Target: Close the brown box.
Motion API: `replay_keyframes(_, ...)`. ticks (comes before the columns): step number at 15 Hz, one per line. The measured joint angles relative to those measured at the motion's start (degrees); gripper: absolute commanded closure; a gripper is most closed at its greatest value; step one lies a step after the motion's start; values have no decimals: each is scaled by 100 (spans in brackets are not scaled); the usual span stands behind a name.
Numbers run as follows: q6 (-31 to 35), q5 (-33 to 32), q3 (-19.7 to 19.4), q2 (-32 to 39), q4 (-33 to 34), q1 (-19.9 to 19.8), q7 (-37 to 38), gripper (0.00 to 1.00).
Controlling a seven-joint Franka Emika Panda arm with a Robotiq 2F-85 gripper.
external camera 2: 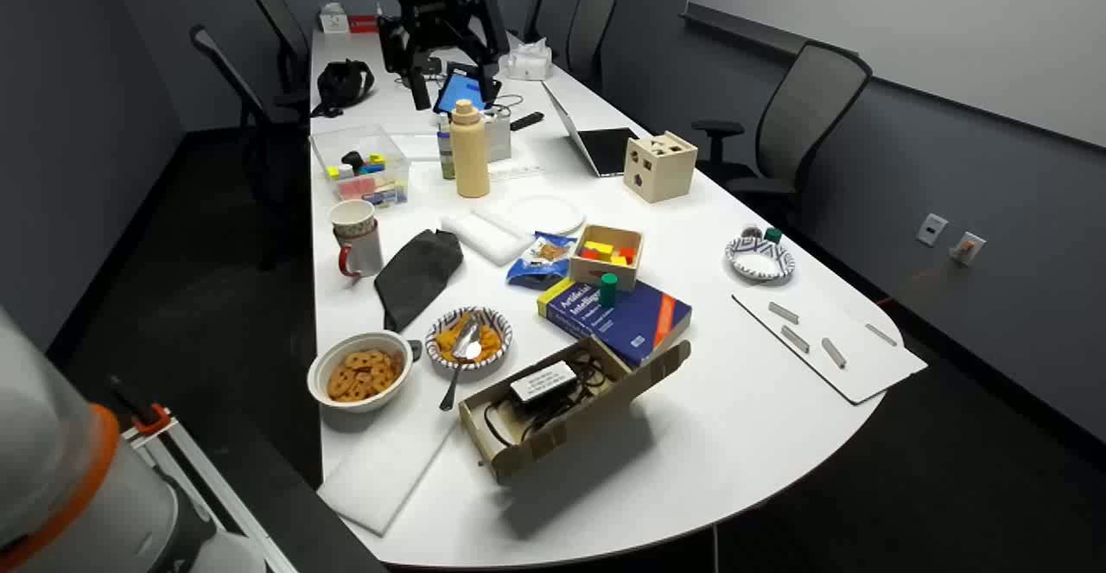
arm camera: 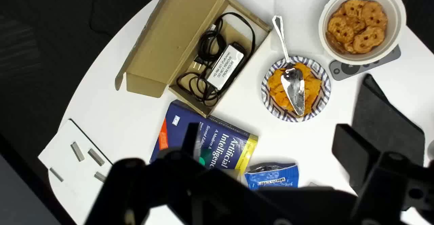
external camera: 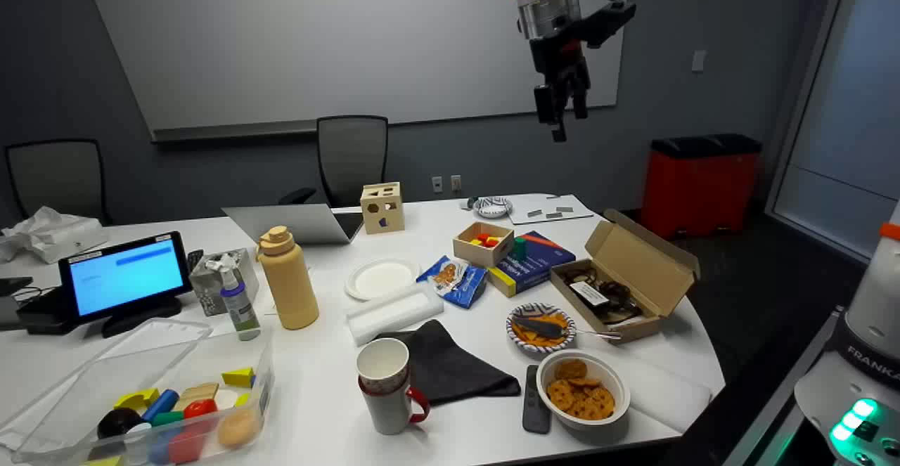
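The brown box (external camera: 641, 263) stands on the table with its hinged lid folded open, tilted outward toward the rounded table end. It also shows in an exterior view (external camera 2: 598, 409) and at the upper left of the wrist view (arm camera: 176, 36). Inside lie black cables and a black adapter with a white label (arm camera: 225, 65). My gripper (external camera: 569, 121) is high above the table, well apart from the box. It also shows in an exterior view (external camera 2: 453, 99). In the wrist view its fingers (arm camera: 271, 142) are wide apart with nothing between them.
A blue book (arm camera: 183, 123) lies against the box's end, bearing a green cylinder (external camera 2: 608, 289), with a small wooden tray (external camera 2: 596, 272) beside the book. A patterned bowl (external camera: 512, 332) with a serving utensil (arm camera: 293, 86) is beside the box. A white bowl (external camera: 545, 382) and whiteboard panel (external camera 2: 864, 383) are nearby.
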Motion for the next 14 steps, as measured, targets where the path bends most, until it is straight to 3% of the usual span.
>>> replay_keyframes(7, -42, 79, -147, 82, -29, 44, -107, 0)
replay_keyframes(11, -357, 396, -783, 276, -17, -76, -675, 0)
replay_keyframes(14, -632, 428, -1376, 374, 58, -434, -959, 0)
